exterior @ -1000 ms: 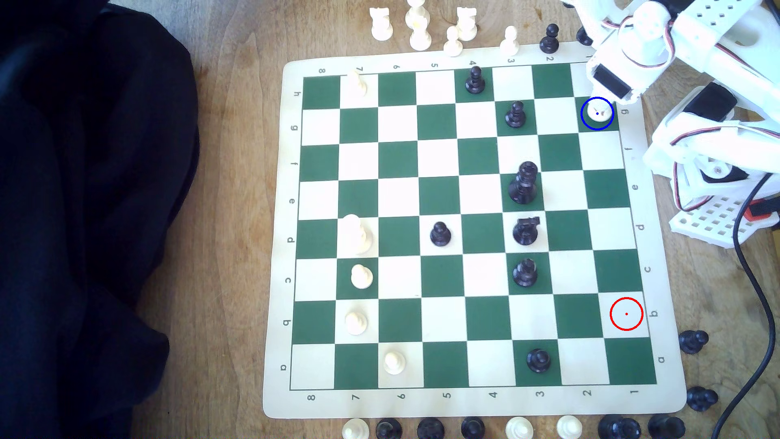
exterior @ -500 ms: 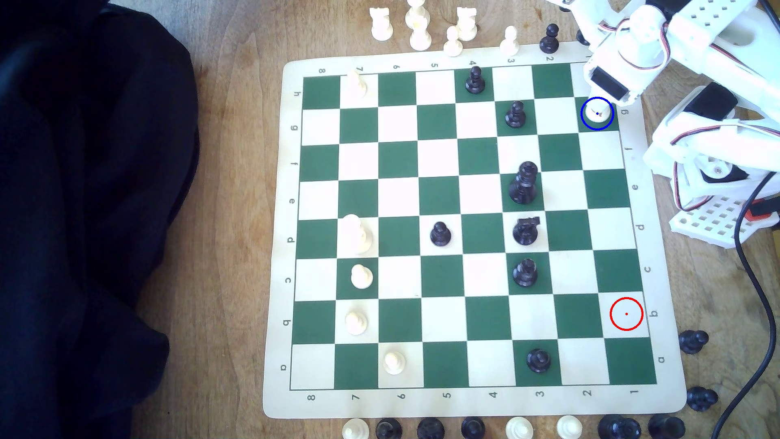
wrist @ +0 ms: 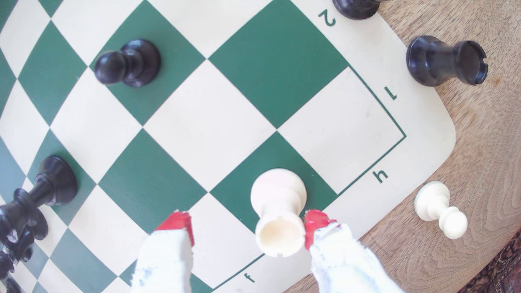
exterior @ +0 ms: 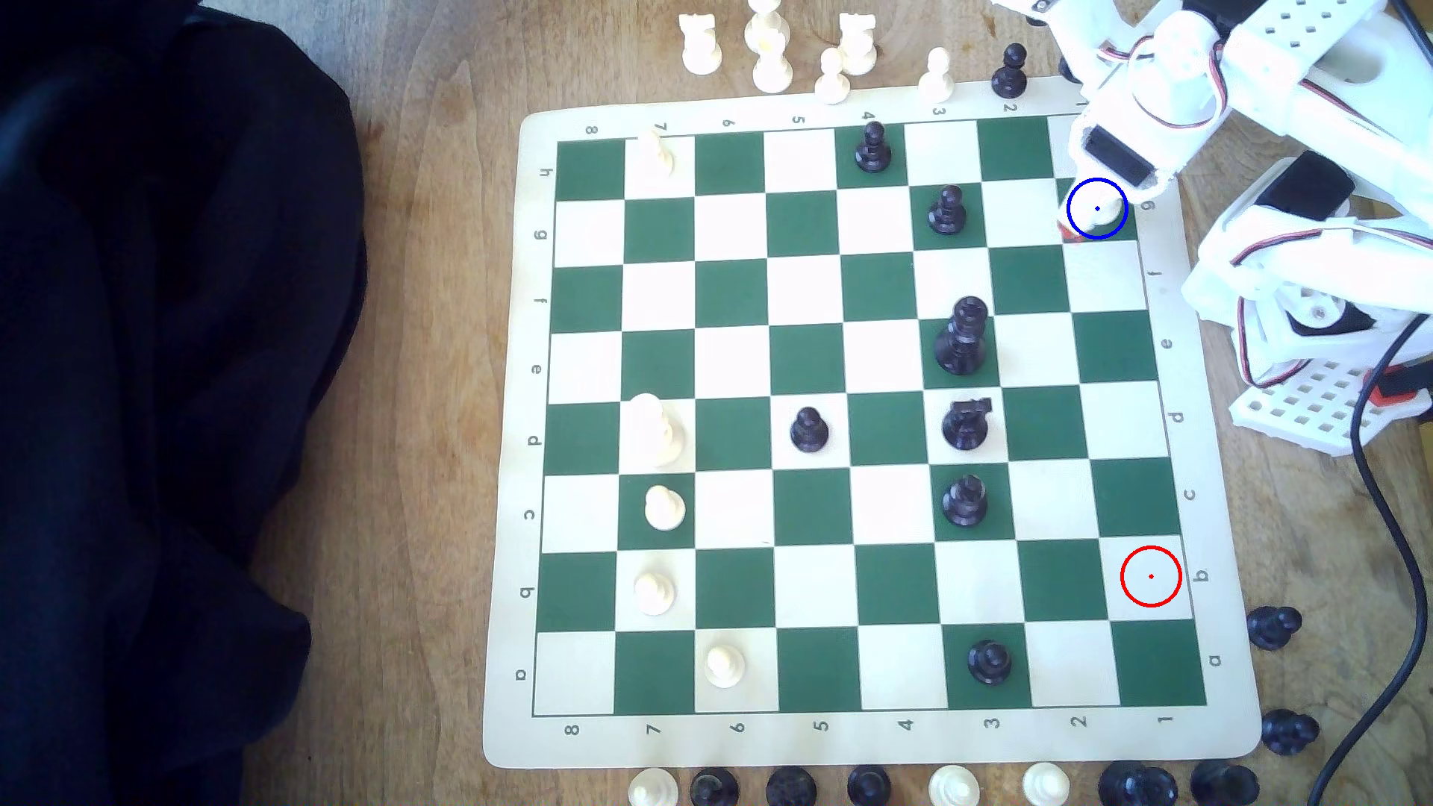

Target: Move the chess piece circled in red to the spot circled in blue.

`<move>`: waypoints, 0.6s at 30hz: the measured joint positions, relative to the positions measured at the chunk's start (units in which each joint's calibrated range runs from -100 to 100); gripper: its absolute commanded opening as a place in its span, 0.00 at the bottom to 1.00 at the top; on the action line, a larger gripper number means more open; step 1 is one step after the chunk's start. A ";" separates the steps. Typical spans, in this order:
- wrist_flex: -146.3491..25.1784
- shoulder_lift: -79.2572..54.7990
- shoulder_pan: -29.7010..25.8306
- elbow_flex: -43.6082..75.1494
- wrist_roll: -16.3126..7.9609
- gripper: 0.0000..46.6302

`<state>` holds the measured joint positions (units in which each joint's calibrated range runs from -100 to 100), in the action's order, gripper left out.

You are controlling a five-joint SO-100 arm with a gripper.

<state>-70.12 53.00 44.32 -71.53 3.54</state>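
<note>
The chess piece [wrist: 277, 208] is cream-white with a round base and a notched, hollow top. It stands upright on the spot [wrist: 239, 197], a dark green square at the board's edge. In the exterior view the piece [exterior: 1097, 209] sits inside the blue ring drawn on that square [exterior: 1129, 231]. My gripper [wrist: 248, 225] is open around the piece, with one red fingertip [wrist: 315, 222] close against its top and the other [wrist: 177, 224] well apart from it. From outside, the gripper [exterior: 1093, 215] hangs over the ring. The red ring [exterior: 1151, 576] marks a bare white square.
A black pawn [wrist: 127, 63] and a taller black piece [wrist: 36, 194] stand on nearby squares. Off the board corner stand a black rook [wrist: 445, 62] and a cream pawn [wrist: 439, 211]. More pieces line the board edges [exterior: 833, 74]. A dark cloth [exterior: 155, 403] covers the exterior view's left; a cable [exterior: 1388, 504] runs at its right.
The gripper's jaws have spread. One red-tipped finger has swung out to the exterior view's left of the blue ring. The piece stays standing in the ring.
</note>
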 measured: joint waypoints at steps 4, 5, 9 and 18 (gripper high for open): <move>-1.35 1.59 0.96 0.00 0.88 0.52; -1.99 1.93 1.11 0.00 1.03 0.53; -4.78 5.11 1.92 0.00 1.66 0.54; -16.02 14.50 0.59 2.35 2.74 0.57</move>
<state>-86.14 67.49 44.91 -69.18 6.28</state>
